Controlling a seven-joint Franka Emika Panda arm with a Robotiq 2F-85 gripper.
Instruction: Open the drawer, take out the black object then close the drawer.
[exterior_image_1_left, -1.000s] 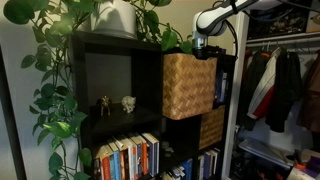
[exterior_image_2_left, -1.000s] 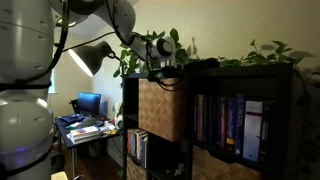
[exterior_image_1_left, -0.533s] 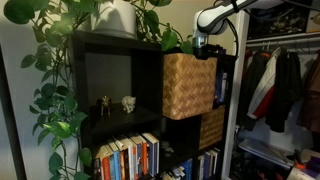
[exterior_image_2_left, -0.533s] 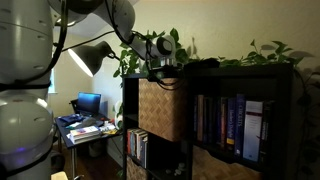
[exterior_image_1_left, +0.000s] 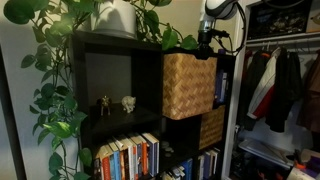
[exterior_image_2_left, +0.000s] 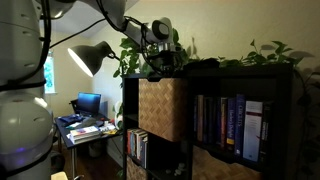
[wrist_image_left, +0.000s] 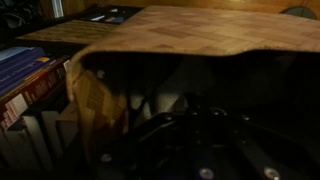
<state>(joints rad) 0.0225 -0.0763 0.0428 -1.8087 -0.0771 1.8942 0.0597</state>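
The drawer (exterior_image_1_left: 188, 86), a light tan woven bin, sticks out of its black shelf cubby in both exterior views (exterior_image_2_left: 162, 108). My gripper (exterior_image_1_left: 206, 47) hangs at the drawer's open top near its front edge, and its fingers dip just behind the rim (exterior_image_2_left: 165, 68). The wrist view looks down past the woven wall (wrist_image_left: 95, 105) into a very dark interior. There my gripper (wrist_image_left: 195, 110) shows only as dim black fingers that stand shut. A dark shape rises between them. It is too dim to tell whether that shape is the black object.
A darker, smaller basket (exterior_image_1_left: 211, 127) sits one cubby below. Two small figurines (exterior_image_1_left: 118, 102) stand in the neighbouring cubby, with books (exterior_image_1_left: 128, 158) under them. Leafy vines (exterior_image_1_left: 55, 90) drape the shelf top. Clothes (exterior_image_1_left: 280, 85) hang beside the shelf, and a lamp (exterior_image_2_left: 90, 57) stands behind.
The jaws have shut at the drawer's top. The arm has risen a little above the drawer. The drawer has not moved.
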